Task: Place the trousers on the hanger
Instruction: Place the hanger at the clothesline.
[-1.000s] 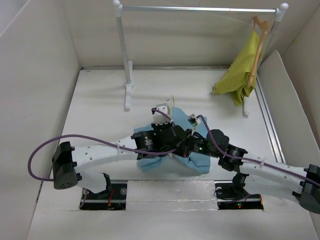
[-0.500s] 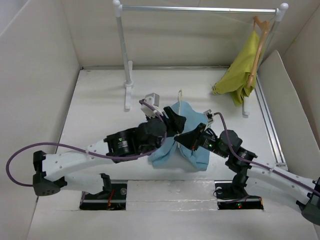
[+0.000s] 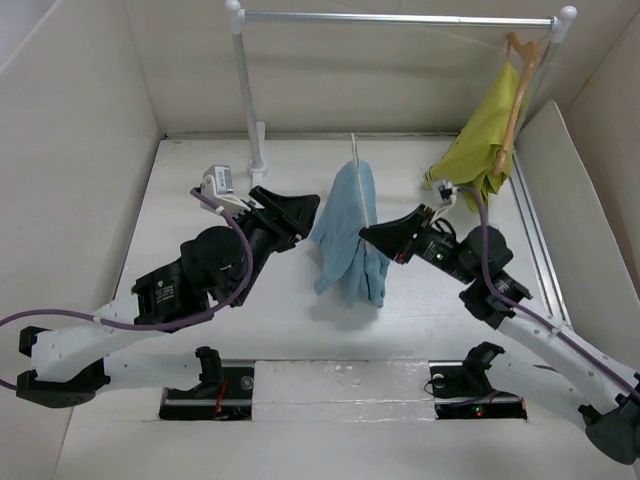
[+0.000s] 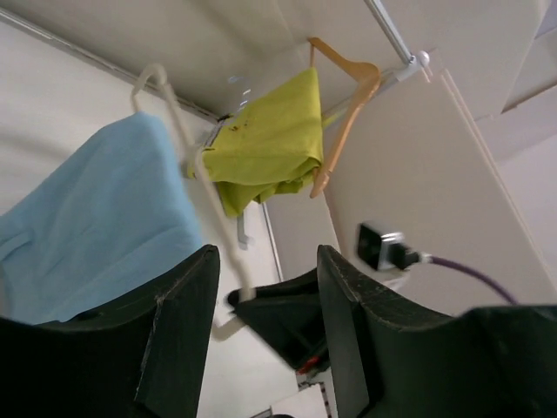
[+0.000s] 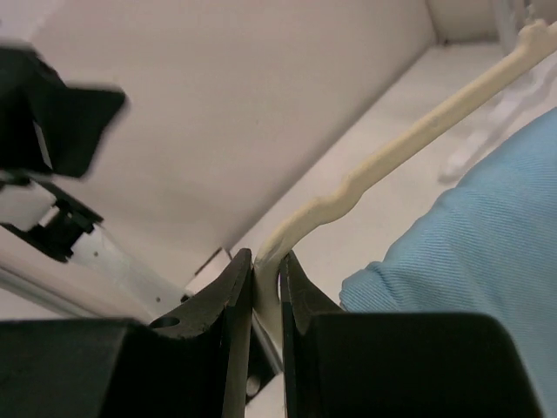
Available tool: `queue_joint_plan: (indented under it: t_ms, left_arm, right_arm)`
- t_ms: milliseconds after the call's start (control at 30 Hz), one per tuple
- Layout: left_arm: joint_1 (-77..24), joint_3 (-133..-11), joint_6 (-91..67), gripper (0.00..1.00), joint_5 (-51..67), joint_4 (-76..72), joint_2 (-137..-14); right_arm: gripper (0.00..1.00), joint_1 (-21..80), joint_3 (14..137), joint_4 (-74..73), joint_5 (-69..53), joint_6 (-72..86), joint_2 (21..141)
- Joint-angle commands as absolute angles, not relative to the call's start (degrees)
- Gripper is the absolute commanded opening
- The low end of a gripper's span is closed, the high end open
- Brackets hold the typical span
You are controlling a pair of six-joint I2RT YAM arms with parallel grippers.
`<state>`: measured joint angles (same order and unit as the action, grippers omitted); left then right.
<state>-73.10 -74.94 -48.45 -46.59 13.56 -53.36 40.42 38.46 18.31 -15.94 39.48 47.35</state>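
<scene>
The light blue trousers hang draped over the cream-white hanger, lifted off the table with the hook pointing up. My right gripper is shut on the hanger's lower corner; in the right wrist view its jaws pinch the thin hanger beside the trousers. Just left of the cloth, my left gripper stands open and touches nothing. From the left wrist view its gripper shows an empty gap, with the hanger and trousers beyond.
A clothes rack stands at the back, its left post near the left gripper. A yellow-green garment hangs on a tan wooden hanger at the rack's right end. White walls enclose the table.
The left gripper opened, let go and drew back to the left. The right arm raised the hanger, so the trousers now hang off the table instead of lying bunched.
</scene>
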Motion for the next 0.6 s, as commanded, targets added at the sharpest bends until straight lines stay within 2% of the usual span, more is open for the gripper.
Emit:
queue_joint_plan:
  t_ms: [0,367,500,567]
  left_arm:
    - [-73.04,-72.34,-50.61,0.44,-50.35,17.56,-52.21]
    - [-73.04,-67.59,-55.02,0.43,-50.19,22.14,-50.1]
    - [-73.04,-65.05,-57.3,0.43,-49.22,22.94,-49.22]
    - [-73.04,-64.17,-57.92,0.43,-48.7,23.11,-49.13]
  right_arm:
    - [0.0,36.22,50.6,33.14,-21.43,34.19,45.88]
    - [0.0,18.82,69.76,33.31,-33.65,34.19,56.15]
    - [0.0,10.84,72.85,38.47,-35.5,38.04,61.5]
    - [0.0,10.11,73.56,40.24,-36.2,40.24,62.39]
